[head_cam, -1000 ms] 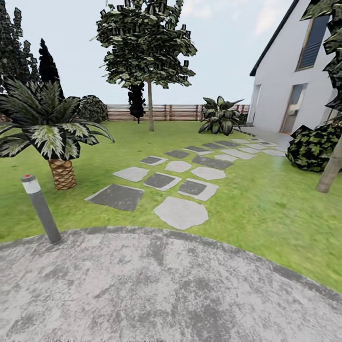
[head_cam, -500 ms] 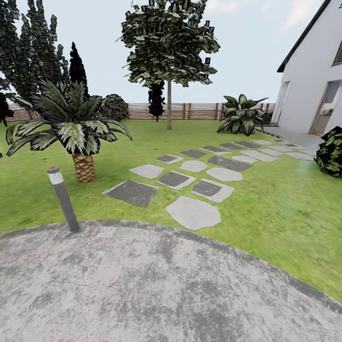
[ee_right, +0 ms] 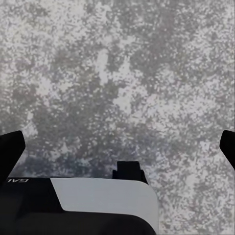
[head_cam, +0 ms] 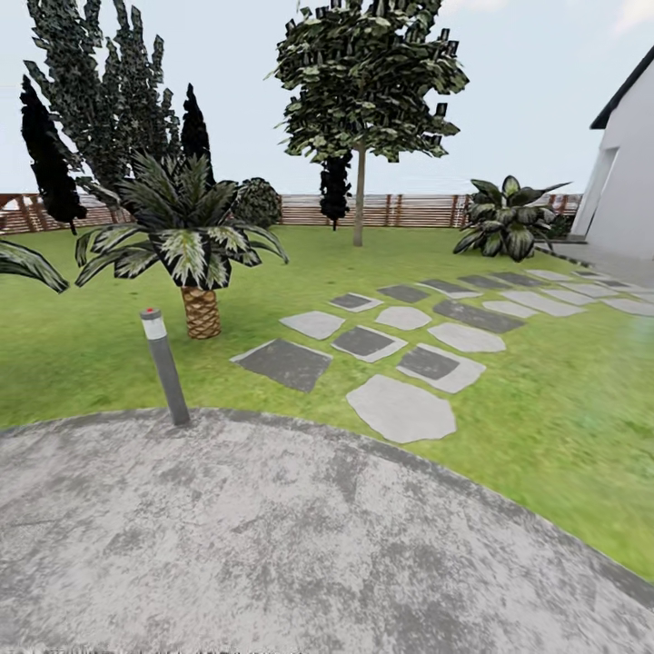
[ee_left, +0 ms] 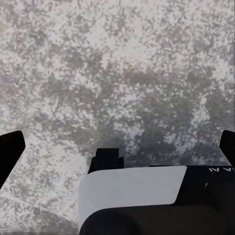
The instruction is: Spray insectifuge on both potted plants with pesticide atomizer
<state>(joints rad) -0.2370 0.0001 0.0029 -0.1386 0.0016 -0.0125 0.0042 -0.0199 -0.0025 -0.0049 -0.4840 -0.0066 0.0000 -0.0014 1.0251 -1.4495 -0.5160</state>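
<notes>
The garden lawn [head_cam: 82,363] spreads out ahead of me, past the round mottled-grey patio [head_cam: 272,545] under me. The pesticide atomizer and the potted plants are out of view. Over the grey paving, my left gripper [ee_left: 117,147] hangs open, its black fingertips [ee_left: 10,152] far apart with nothing between them. My right gripper [ee_right: 117,147] is open the same way above the paving, with fingertips [ee_right: 11,149] at the picture's two sides and nothing held.
A grey bollard lamp [head_cam: 165,368] stands at the patio's far left rim. Behind it grows a palm [head_cam: 191,245]. Stepping stones [head_cam: 400,409] lead right toward a white house [head_cam: 627,182]. A tree [head_cam: 360,191] and a brown slatted fence [head_cam: 409,211] close the back.
The head view has swung to the left: lamp, palm, tree and stones all sit further right in the picture, and most of the house has slid off the right edge.
</notes>
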